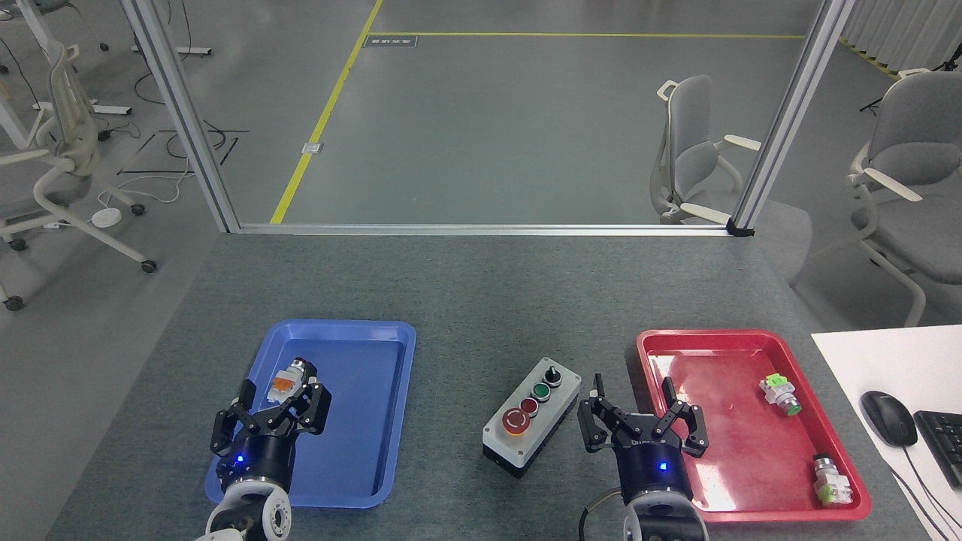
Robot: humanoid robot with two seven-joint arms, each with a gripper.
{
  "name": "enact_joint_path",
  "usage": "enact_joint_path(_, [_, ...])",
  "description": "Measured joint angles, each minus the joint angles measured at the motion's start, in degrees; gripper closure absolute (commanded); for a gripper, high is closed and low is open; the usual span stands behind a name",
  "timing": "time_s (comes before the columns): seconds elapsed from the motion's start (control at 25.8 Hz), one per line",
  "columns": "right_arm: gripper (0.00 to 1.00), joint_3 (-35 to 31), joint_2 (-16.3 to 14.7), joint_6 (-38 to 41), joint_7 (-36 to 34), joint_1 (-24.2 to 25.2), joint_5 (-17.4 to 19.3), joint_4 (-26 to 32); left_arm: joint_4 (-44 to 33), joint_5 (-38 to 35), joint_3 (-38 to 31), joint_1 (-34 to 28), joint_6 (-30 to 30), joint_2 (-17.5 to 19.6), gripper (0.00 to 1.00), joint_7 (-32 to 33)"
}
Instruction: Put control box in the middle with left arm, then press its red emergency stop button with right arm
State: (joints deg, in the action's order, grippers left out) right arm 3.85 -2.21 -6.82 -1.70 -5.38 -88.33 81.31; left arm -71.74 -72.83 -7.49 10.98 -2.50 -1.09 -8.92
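The control box (530, 417) lies on the dark-grey tabletop between the two trays, its long side slanting from front left to back right. Its red emergency stop button (515, 422) sits at the near end, uncovered, with a small red button, a green button and a black knob behind it. My right gripper (637, 406) stands open just right of the box, over the red tray's left rim, touching nothing. My left gripper (270, 402) is open over the blue tray (376, 421), right in front of a small loose switch (288, 378).
The red tray (721, 481) at the right holds two small switches (780, 394) (830, 482). A white desk with a mouse (888, 418) and a keyboard lies at the far right. An aluminium frame (481, 229) borders the table's far edge.
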Motion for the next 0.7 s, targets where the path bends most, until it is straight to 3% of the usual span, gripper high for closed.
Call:
enact_joint_path(0.23, [0.01, -1.6, -1.8, -0.1, -6.1, 0.4, 0.5, 0.5, 0.0, 0.1, 0.0, 0.0, -0.1, 0.0, 0.01, -0.1])
enact_joint_path(0.43, [0.01, -2.4, -2.4, -0.2, -7.1, 0.4, 2.9, 0.3, 0.0, 0.1, 0.0, 0.0, -0.1, -0.1, 0.01, -0.1])
enact_joint_path(0.7, [0.01, -2.3, -2.6, 0.0, -7.3, 0.1, 3.6, -0.4, 0.0, 0.1, 0.0, 0.0, -0.1, -0.1, 0.01, -0.1])
